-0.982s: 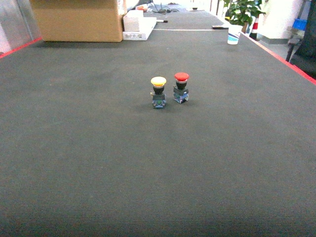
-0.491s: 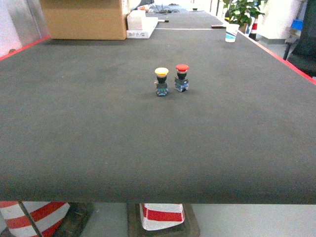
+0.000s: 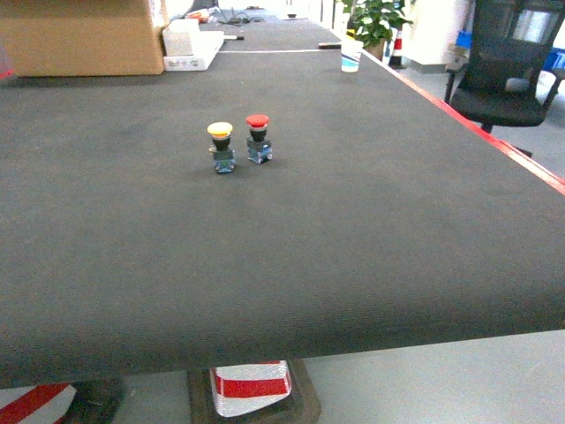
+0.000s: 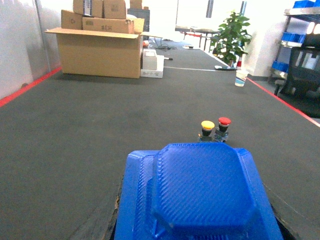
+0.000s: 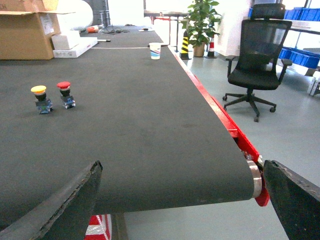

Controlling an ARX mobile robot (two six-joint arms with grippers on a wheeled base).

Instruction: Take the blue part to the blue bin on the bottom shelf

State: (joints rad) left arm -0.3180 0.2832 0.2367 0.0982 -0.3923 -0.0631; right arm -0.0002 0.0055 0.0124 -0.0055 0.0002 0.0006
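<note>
since a second ago the head view is swinging right and pulling back: the yellow push button (image 3: 221,145) and red push button (image 3: 258,137) are sitting further left in it, the near edge of the dark surface (image 3: 371,238) is showing, and a black office chair (image 3: 503,75) is coming into sight. the two buttons are standing upright, just beside each other. in the left wrist view the blue part (image 4: 197,197) is filling the lower frame right at the left gripper, which it is hiding, so i cannot tell how wide that gripper is standing. the right gripper (image 5: 187,192) is spread wide apart, holding nothing, above the surface's end. a cardboard box (image 4: 100,50) is resting far back.
</note>
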